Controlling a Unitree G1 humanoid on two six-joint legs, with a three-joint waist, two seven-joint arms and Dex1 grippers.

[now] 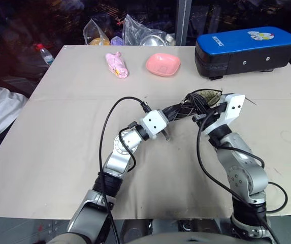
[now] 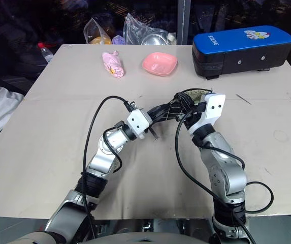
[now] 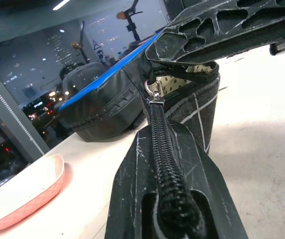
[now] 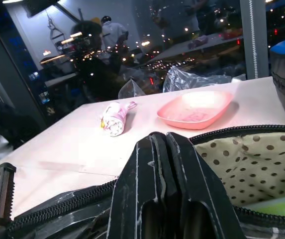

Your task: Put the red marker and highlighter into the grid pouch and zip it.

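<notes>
Both grippers hold the flat black fabric grid pouch (image 1: 198,101) lifted off the beige table (image 1: 59,127) near its centre. The left gripper (image 3: 174,164) is clamped on the pouch's near end at the zipper's closed end. The right gripper (image 4: 164,189) pinches the zipper's pull, likely for zipping. Something light green, probably the chunky highlighter (image 4: 276,205), lies inside on the dotted lining; any red marker is hidden.

Beige table (image 1: 59,152) (dark surroundings)
</notes>
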